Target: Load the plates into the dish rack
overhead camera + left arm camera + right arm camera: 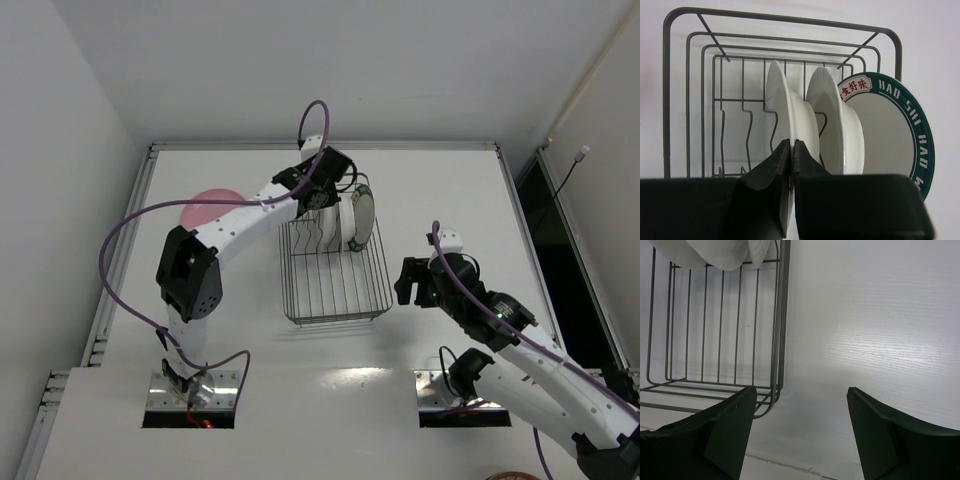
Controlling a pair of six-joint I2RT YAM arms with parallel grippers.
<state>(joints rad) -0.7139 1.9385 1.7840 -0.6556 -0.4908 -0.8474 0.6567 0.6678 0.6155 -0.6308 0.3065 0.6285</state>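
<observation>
Currently, bearing reference: 12 o'clock runs from the arm bases toward the far edge of the table (450,190).
Dish rack: the dish rack (335,290) sits near the middle of the table, long axis 6 to 12 o'clock, with three plates at its 12 o'clock end.
White plates: the first white plate (777,100) and the second white plate (835,115) stand on edge among the divider prongs, side by side, with a gap between their upper rims.
Patterned plate: the patterned plate (890,130) stands at 3 o'clock of the white pair, tilted, by the rack's 3 o'clock side. Whether it sits in a slot cannot be told.
Pink plate: the pink plate (205,208) lies flat on the table at 10 o'clock of the rack, well apart, partly hidden behind the left arm.
Left gripper: the left gripper (792,150) is over the rack's 12 o'clock end. Its jaws are nearly closed with the first white plate's rim between them. The tips sit on either side of the rim, and appear to pinch it.
Right gripper: the right gripper (801,400) is at 3 o'clock of the rack, just beside its side wire. Its jaws are spread wide with nothing held, over bare table.
</observation>
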